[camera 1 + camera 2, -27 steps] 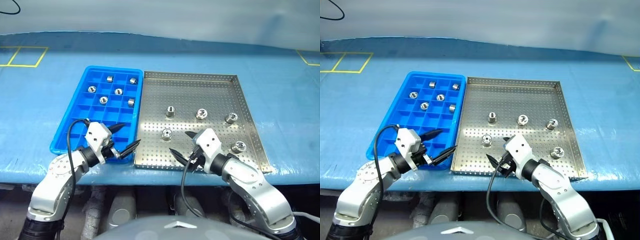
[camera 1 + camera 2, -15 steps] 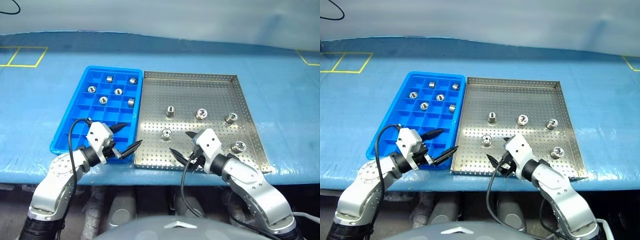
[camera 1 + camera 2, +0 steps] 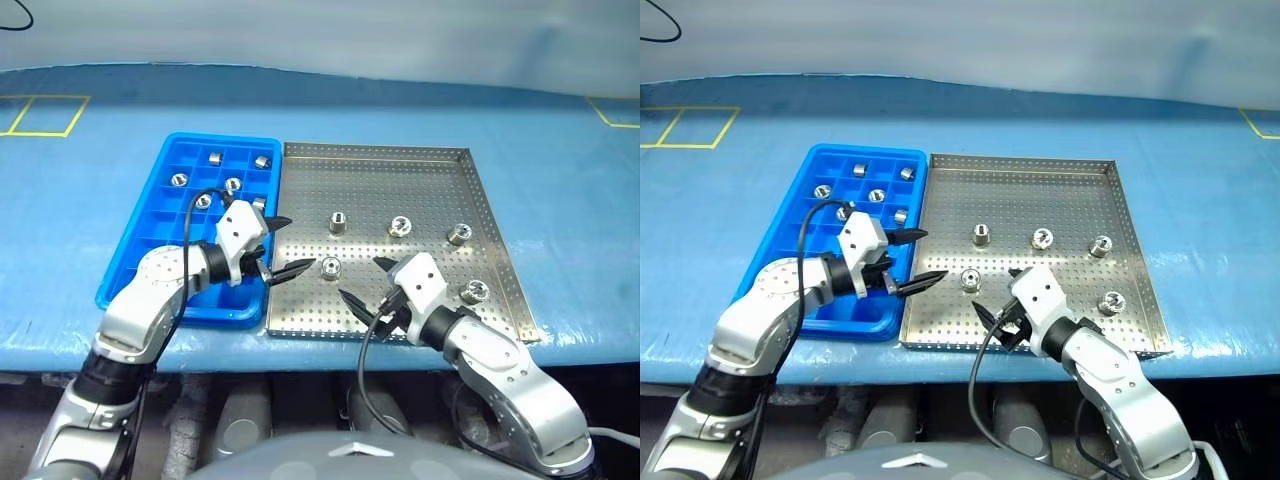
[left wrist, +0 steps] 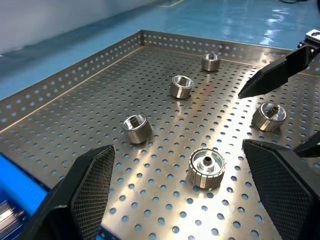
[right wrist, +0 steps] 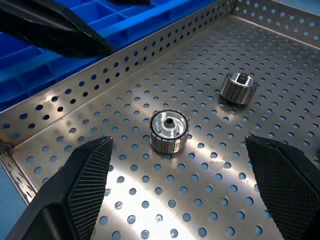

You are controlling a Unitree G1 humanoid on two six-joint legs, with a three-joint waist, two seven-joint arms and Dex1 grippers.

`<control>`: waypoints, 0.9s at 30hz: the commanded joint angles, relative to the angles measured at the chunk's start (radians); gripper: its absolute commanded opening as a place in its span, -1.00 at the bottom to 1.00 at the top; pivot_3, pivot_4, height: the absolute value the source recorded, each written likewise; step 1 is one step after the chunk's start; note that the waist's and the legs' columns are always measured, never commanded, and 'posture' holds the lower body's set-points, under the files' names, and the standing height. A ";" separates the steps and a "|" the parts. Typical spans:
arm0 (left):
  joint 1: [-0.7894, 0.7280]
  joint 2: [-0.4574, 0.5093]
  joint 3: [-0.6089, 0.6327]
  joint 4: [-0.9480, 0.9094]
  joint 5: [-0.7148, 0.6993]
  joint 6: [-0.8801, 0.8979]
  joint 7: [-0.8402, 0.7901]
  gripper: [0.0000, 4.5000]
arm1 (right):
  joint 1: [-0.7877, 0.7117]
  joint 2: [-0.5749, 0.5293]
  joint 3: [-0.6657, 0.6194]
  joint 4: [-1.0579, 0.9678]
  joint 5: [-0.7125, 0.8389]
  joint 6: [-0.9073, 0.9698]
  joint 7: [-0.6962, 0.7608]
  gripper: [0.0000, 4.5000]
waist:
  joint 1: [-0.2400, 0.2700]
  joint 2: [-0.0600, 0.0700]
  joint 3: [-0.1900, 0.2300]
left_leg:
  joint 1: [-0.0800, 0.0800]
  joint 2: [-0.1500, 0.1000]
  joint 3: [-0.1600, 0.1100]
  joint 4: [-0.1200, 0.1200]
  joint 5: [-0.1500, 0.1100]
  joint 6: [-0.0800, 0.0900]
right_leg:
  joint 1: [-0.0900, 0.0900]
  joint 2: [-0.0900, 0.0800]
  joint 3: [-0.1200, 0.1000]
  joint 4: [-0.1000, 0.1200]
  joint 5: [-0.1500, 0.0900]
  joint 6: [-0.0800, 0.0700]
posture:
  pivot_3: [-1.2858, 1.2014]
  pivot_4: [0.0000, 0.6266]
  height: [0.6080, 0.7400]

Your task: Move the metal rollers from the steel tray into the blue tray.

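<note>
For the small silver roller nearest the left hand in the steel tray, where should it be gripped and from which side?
Grip the small shiny silver ribbed roller across its ribbed outer wall, coming from the left. It stands on end on the perforated steel tray, hollow centre facing up, so its round sides are free all around. The open left hand already sits beside it, over the rim next to the blue plastic compartment tray.

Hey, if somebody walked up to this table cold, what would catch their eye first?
Probably the steel tray with five shiny metal rollers scattered on it, and the blue tray beside it with more in its far compartments. Then the open left gripper and right gripper, both aimed at the nearest roller.
</note>
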State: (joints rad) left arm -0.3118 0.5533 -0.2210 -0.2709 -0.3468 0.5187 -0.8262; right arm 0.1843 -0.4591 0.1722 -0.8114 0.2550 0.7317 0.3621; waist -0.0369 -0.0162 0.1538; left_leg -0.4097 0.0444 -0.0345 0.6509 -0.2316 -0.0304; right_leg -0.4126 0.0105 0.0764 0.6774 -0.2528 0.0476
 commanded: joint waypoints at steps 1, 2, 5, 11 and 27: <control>-0.094 0.009 -0.093 0.101 0.049 -0.018 -0.113 1.00 | 0.001 0.010 -0.014 -0.055 0.006 0.003 -0.018 0.99 | -0.004 0.000 0.000 | 0.000 0.000 0.000 0.000 0.000 0.000 | 0.000 0.000 0.000 0.000 0.000 0.000 | -0.01 -0.52 1.00; -0.119 0.004 -0.113 0.134 0.067 -0.032 -0.130 1.00 | 0.002 0.010 -0.013 -0.056 0.006 0.003 -0.020 0.99 | -0.008 0.000 0.000 | 0.000 0.000 0.000 0.000 0.000 0.000 | 0.000 0.000 0.000 0.000 0.000 0.000 | -0.01 -0.52 1.00; -0.206 -0.014 -0.187 0.236 0.121 -0.061 -0.196 1.00 | 0.007 0.013 -0.008 -0.055 0.005 -0.001 -0.029 0.99 | -0.015 0.000 0.000 | 0.000 0.000 0.000 0.000 0.000 0.000 | 0.000 0.000 0.000 0.000 0.000 0.000 | -0.02 -0.52 1.00; -0.285 -0.064 -0.253 0.379 0.204 -0.123 -0.243 1.00 | 0.016 0.027 0.001 -0.054 0.001 -0.009 -0.047 0.99 | -0.026 0.000 0.000 | -0.001 0.000 0.000 0.000 0.000 0.000 | 0.000 0.000 0.000 0.000 0.000 0.001 | -0.03 -0.52 1.00; -0.335 -0.128 -0.265 0.463 0.300 -0.140 -0.274 -0.24 | 0.016 0.039 0.010 -0.046 -0.014 -0.022 -0.064 1.00 | -0.032 0.000 0.000 | -0.001 0.000 -0.001 0.001 0.000 0.000 | 0.000 0.000 0.000 0.000 0.001 0.001 | -0.03 -0.52 1.00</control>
State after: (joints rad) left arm -0.6396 0.4215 -0.5288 0.2410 -0.0371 0.3838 -1.0991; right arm 0.2059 -0.4266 0.1850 -0.8272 0.2423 0.7298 0.3004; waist -0.0694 -0.0162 0.1538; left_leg -0.4110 0.0441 -0.0352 0.6516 -0.2317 -0.0301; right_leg -0.4130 0.0107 0.0768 0.6777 -0.2521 0.0489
